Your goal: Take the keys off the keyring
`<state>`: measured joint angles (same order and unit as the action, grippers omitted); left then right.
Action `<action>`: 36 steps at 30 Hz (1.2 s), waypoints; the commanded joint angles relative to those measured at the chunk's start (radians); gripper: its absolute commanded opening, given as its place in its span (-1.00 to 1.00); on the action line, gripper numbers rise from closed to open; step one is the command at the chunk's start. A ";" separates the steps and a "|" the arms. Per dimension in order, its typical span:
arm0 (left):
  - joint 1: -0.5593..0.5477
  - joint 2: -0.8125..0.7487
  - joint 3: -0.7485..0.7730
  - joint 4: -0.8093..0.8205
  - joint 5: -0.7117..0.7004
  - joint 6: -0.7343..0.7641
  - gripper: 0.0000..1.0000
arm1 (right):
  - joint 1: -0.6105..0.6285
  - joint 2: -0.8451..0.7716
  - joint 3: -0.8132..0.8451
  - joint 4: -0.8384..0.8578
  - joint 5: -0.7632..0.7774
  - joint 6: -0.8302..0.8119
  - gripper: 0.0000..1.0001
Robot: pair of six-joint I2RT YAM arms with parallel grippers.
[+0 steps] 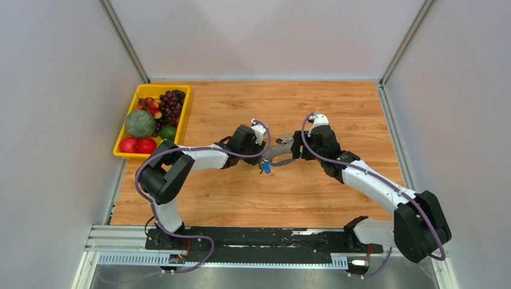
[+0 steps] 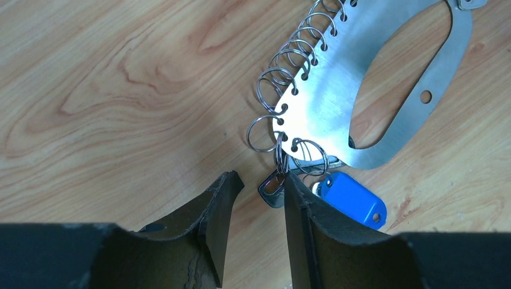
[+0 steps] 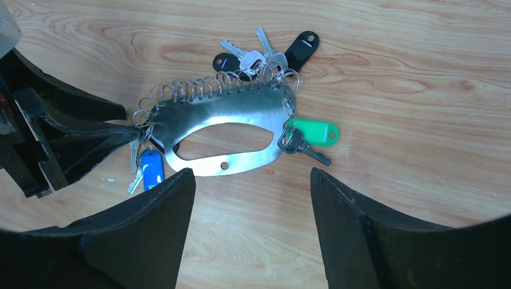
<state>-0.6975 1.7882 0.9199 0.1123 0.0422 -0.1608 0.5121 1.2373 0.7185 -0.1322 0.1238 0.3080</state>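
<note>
Left gripper (image 2: pixel 260 180): jaws part-way apart, straddling a small dark-headed key (image 2: pixel 272 188) at one end of the keyring (image 3: pixel 241 114). A gap shows beside the key, so it isn't clamped; can't tell if a finger touches it. Right gripper (image 3: pixel 250 198): spread wide, holding nothing, over the keyring's near edge. The keyring lies on the table (image 1: pixel 337 102) between the grippers. The keys sit on its rings: blue tag (image 2: pixel 352 198), green tag (image 3: pixel 313 131), black-tagged bunch (image 3: pixel 265 57). Far left: yellow fruit tray (image 1: pixel 158 88).

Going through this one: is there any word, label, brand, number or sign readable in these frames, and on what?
None can be read.
The blue tag, green tag and black tags show blank faces.
The keyring plate shows bare steel, no marking.
Any stamps on the keys are too small to read.
</note>
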 commanded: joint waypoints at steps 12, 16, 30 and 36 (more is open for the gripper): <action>-0.025 0.055 0.082 -0.107 -0.039 0.055 -1.00 | 0.002 -0.024 -0.011 0.008 -0.045 0.039 0.44; -0.024 -0.011 0.027 -0.067 -0.030 0.052 -1.00 | 0.002 -0.024 -0.017 0.008 -0.056 0.047 0.44; -0.025 -0.237 -0.062 -0.147 0.065 -0.013 -1.00 | 0.002 -0.047 -0.038 0.010 -0.134 0.078 0.44; -0.026 -0.304 -0.049 -0.202 0.117 -0.030 -1.00 | 0.003 -0.083 -0.040 0.017 -0.239 0.075 0.43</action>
<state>-0.7185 1.5414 0.8600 -0.0452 0.1024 -0.1619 0.5121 1.2037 0.6781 -0.1387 -0.0200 0.3656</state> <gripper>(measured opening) 0.006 0.715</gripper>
